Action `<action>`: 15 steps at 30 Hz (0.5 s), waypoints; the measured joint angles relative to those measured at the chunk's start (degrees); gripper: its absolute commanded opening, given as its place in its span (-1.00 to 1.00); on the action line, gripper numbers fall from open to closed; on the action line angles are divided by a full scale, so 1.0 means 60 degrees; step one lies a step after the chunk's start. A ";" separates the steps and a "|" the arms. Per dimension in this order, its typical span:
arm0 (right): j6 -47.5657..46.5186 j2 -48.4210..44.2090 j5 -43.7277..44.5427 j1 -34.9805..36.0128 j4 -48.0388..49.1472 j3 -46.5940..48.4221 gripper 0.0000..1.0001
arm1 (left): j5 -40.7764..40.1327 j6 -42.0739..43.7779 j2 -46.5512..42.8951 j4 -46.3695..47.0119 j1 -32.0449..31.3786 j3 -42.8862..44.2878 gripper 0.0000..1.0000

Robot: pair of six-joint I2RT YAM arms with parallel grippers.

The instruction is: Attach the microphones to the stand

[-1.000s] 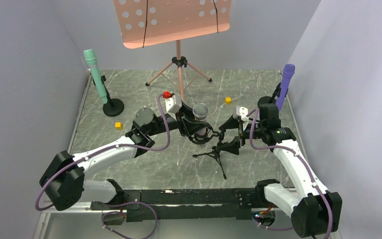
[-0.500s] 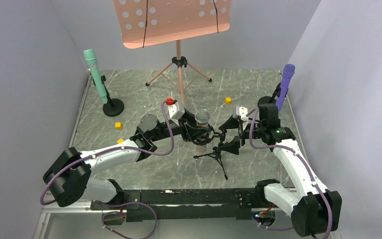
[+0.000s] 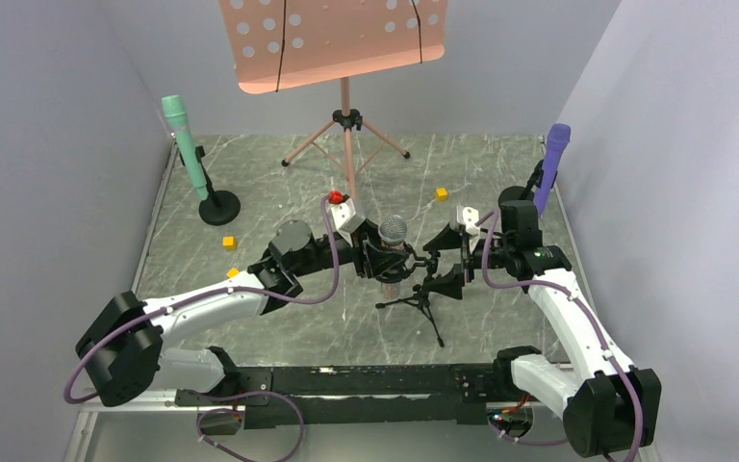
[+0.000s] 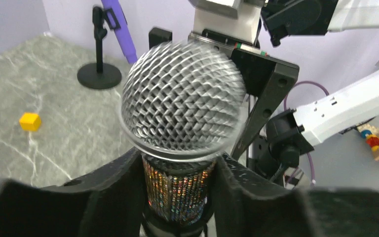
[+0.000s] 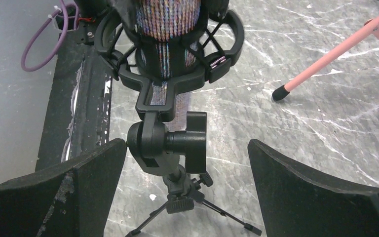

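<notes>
Glittery silver microphone (image 4: pixel 180 103) is clamped in my left gripper (image 4: pixel 177 197), pads squeezed on its sparkly body. Its head is blurred and its lower end is cut off in the left wrist view. The body sits inside the black shock mount (image 5: pixel 170 74) on the small tripod (image 3: pixel 414 303). My right gripper (image 5: pixel 187 168) is spread wide either side of the mount's pivot knob, touching nothing. Microphones: three. The green microphone (image 3: pixel 185 144) leans in a round-base stand far left. The purple microphone (image 3: pixel 550 164) is clipped far right, its stand mostly hidden behind my right arm. Yellow cubes (image 3: pixel 230 243): two seen clearly. One pink music stand (image 3: pixel 332 38) at the back, top cropped.
</notes>
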 measured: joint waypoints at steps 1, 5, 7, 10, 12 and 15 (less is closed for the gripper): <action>-0.0029 0.0004 0.0000 0.0000 -0.0011 0.0000 0.99 | -0.0029 0.0015 -0.0040 -0.0215 -0.0004 0.0084 0.33; -0.0251 0.0033 0.0015 0.0000 -0.0273 0.0015 0.99 | -0.0157 0.0076 -0.0189 -0.1188 -0.0047 0.0270 0.68; -0.0539 0.0138 0.0029 0.0000 -0.0725 0.0080 0.99 | -0.0233 0.0117 -0.0401 -0.1585 -0.0047 0.0393 0.74; -0.0856 0.0317 0.0069 -0.0015 -0.1311 0.0164 0.99 | -0.0255 0.0153 -0.0714 -0.2193 -0.0055 0.0423 0.80; -0.0947 0.0331 0.0171 -0.0040 -0.1541 0.0164 0.99 | -0.0273 0.0219 -0.0867 -0.2586 -0.0062 0.0423 0.83; -0.0841 0.0237 0.0222 -0.0047 -0.1497 0.0160 0.99 | -0.0346 0.0317 -0.1111 -0.3053 -0.0062 0.0423 0.83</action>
